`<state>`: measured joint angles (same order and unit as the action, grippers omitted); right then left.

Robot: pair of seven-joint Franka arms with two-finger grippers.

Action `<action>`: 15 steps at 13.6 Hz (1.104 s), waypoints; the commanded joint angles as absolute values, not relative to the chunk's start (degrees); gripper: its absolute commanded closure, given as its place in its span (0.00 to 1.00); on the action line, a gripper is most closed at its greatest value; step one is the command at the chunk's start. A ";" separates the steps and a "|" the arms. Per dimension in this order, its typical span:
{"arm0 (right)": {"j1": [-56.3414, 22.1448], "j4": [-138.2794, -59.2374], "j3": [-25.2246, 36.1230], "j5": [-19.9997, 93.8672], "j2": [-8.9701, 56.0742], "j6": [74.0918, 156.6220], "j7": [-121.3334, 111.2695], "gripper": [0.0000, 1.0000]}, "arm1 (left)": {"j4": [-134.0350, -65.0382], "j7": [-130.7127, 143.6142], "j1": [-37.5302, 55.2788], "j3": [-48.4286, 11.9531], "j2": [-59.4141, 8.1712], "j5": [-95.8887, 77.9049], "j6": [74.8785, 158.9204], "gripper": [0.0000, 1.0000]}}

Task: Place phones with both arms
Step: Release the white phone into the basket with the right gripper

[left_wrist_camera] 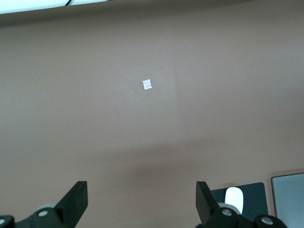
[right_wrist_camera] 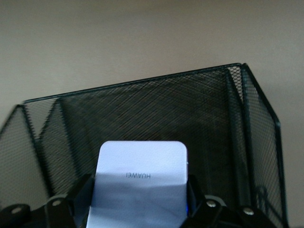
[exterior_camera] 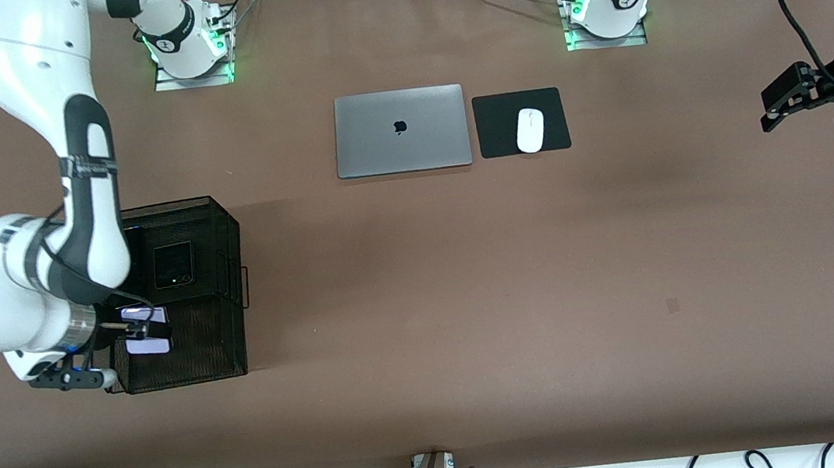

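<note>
My right gripper (exterior_camera: 142, 332) is shut on the small pale lilac-white phone (exterior_camera: 146, 330) and holds it over the end of the black mesh basket (exterior_camera: 178, 204) nearer the front camera. In the right wrist view the phone (right_wrist_camera: 141, 171) sits between the fingers (right_wrist_camera: 80, 192), with the basket's mesh wall (right_wrist_camera: 142, 109) around it. The small squarish black phone (exterior_camera: 173, 265) lies flat in the basket. A dark strip beside it, mostly hidden by the right arm, may be the long black slab. My left gripper (exterior_camera: 802, 100) waits open and empty in the air at the left arm's end of the table, its fingers (left_wrist_camera: 76, 199) wide apart.
A closed silver laptop (exterior_camera: 400, 131) lies mid-table near the bases, beside a white mouse (exterior_camera: 530, 130) on a black pad (exterior_camera: 499, 126). The left wrist view shows the mouse (left_wrist_camera: 233, 199), the laptop's corner (left_wrist_camera: 289, 199) and a small white scrap (left_wrist_camera: 147, 84) on the brown table.
</note>
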<state>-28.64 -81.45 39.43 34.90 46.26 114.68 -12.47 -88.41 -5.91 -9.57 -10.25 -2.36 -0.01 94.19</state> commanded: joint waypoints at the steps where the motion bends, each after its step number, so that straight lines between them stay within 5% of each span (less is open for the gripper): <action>1: -28.56 -82.71 39.46 36.21 46.58 116.10 -15.29 0.88 | -88.77 -6.95 -9.58 -9.67 -1.93 0.26 94.04 0.00; 4: -28.48 -82.70 39.11 36.30 46.84 117.77 -15.38 0.88 | -88.68 -6.86 -9.84 -9.23 -1.58 0.26 94.04 0.00; 5: -28.39 -82.71 38.42 37.08 46.85 117.95 -15.38 0.74 | -88.77 -7.03 -9.93 -9.14 -1.58 0.35 93.96 0.00; 6: -28.39 -82.71 38.41 37.44 46.85 118.04 -15.38 0.10 | -88.77 -7.12 -10.02 -9.14 -1.41 0.87 93.87 0.00; 7: -28.39 -82.71 38.41 37.62 46.76 118.12 -15.38 0.01 | -88.77 -7.21 -10.37 -9.14 -1.23 1.49 93.78 0.00; 12: -27.95 -80.26 38.93 37.62 44.83 114.98 -14.68 0.01 | -88.77 -7.47 -10.55 -9.23 -1.23 2.64 92.55 0.00; 15: -27.51 -72.02 44.01 37.62 43.77 98.59 -9.78 0.01 | -88.95 -7.65 -10.46 -9.14 -1.49 2.81 92.64 0.00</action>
<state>-28.46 -77.22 41.57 36.52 45.30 108.08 -12.45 -88.46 -6.22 -10.36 -9.06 -2.17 1.54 93.22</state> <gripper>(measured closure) 0.009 0.000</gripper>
